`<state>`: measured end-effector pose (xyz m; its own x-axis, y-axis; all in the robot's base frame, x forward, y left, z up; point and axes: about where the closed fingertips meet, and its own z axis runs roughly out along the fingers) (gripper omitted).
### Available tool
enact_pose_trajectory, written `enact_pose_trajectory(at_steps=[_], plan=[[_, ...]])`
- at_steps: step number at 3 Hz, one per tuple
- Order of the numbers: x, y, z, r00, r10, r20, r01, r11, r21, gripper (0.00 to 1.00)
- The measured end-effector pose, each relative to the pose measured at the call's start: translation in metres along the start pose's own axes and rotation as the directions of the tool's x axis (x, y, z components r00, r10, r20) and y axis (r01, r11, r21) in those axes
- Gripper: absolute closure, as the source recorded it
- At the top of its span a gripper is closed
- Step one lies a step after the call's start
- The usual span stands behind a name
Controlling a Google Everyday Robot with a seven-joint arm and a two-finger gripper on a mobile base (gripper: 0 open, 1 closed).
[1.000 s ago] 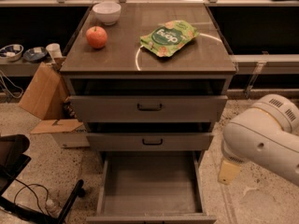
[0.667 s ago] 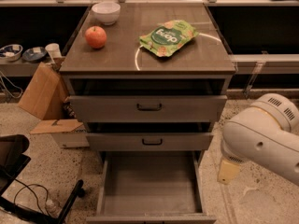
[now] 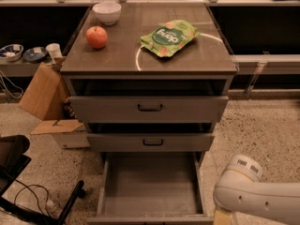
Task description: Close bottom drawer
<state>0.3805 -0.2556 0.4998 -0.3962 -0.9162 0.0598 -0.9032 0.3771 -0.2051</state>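
1. The bottom drawer [image 3: 150,186] is sitting pulled well out of the grey cabinet [image 3: 75,69], in the lower centre of the frame. Its long axis is running from the cabinet towards the bottom edge of the frame, and its open tray is facing up.
2. The drawer's front panel is lying along the bottom edge of the frame and only its top rim is showing. Its handle is not showing.
3. The middle drawer front [image 3: 150,142] and the top drawer front [image 3: 150,109] are sitting above it, each with a dark loop handle and a dark gap showing over it.
4. The gripper is lying mostly outside the frame, beyond the bottom edge at the lower right; it is released, but I cannot tell what it is touching.
5. A white link of the arm [image 3: 262,198] is showing, with a bit of the pale yellow gripper below it, at the lower right. It is sitting just beside the drawer's right front corner, and I cannot tell whether it is touching.
6. Speckled floor [image 3: 262,130] is lying open to the right of the cabinet, above the arm.
7. To the left, a cardboard box [image 3: 44,93] is leaning by the cabinet. A black chair base with cable [image 3: 28,200] is occupying the lower left, apart from the drawer's left side wall.
8. On the cabinet top, an apple [image 3: 96,37], a white bowl [image 3: 107,12] and a green snack bag [image 3: 169,36] are resting well apart from the drawer.
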Motion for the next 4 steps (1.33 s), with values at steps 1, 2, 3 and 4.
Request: enact_pose_trajectory(at_steps=[1,2,3,4], plan=[[0.016,0.051,0.068,1.000,0.019,-0.019,-0.020,0.9962,-0.085,0.13],[0.024,0.080,0.129,0.995,0.098,-0.035,-0.102,0.9860,-0.132,0.36],[0.024,0.088,0.189,0.991,0.132,-0.025,-0.134,0.9817,-0.135,0.60],[0.018,0.093,0.213,0.998,0.067,-0.002,-0.067,0.9903,-0.122,0.83]])
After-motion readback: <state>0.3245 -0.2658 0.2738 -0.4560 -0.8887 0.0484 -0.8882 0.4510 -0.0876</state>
